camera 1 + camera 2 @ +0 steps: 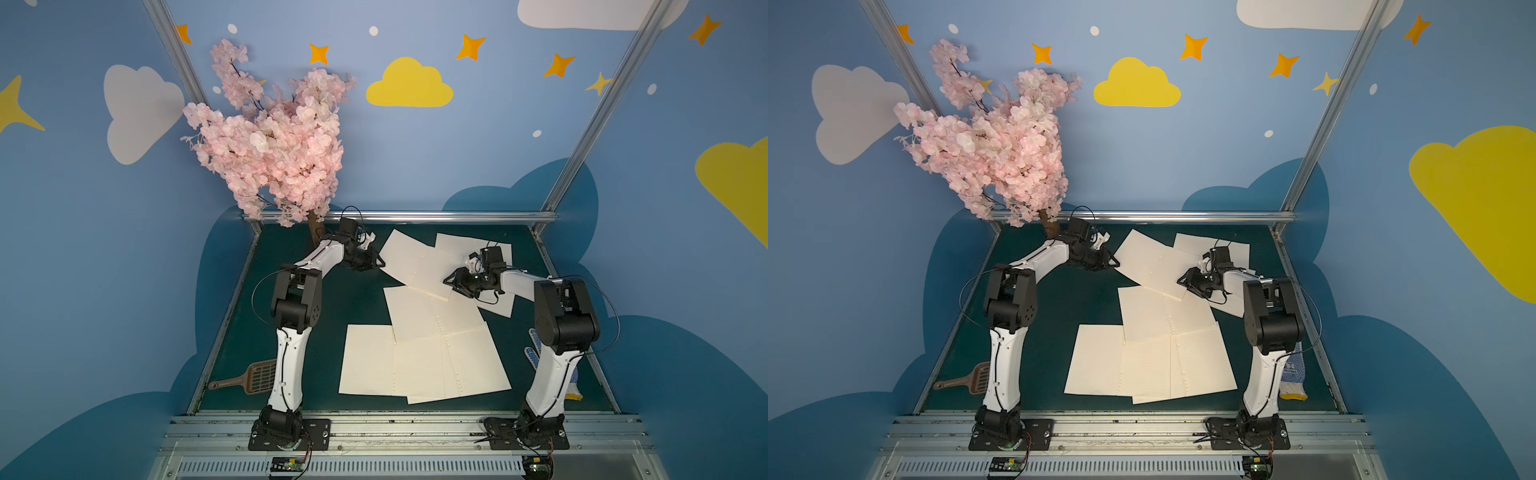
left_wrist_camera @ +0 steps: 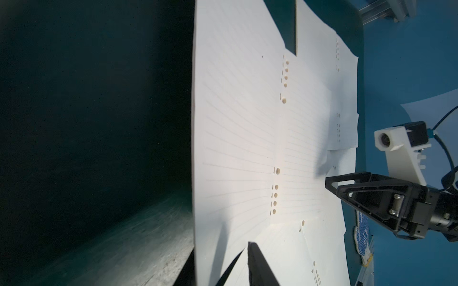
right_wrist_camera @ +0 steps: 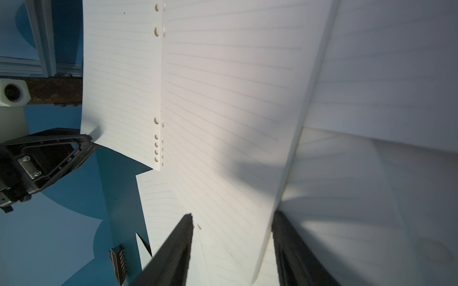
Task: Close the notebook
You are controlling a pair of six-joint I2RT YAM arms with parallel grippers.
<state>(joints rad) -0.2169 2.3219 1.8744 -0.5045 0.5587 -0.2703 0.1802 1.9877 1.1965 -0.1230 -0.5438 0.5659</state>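
The notebook [image 1: 415, 262] [image 1: 1152, 264] lies open at the far middle of the green table, showing cream lined pages with punched holes. My left gripper [image 1: 377, 264] [image 1: 1113, 263] is at its left edge. In the left wrist view the left gripper [image 2: 220, 250] straddles that raised page [image 2: 235, 138], one finger over it and one under, with a gap still showing. My right gripper [image 1: 449, 281] [image 1: 1182, 281] is at the notebook's right edge. In the right wrist view the right gripper [image 3: 233, 215] stands open with a page edge [image 3: 280, 198] close to one finger.
Other open notebooks [image 1: 496, 305] lie near the front [image 1: 424, 365], in the middle [image 1: 432, 311] and under the right arm. A pink blossom tree [image 1: 270, 141] stands at the back left. A brown scoop [image 1: 245, 378] lies front left, a blue-and-white glove [image 1: 534, 353] front right.
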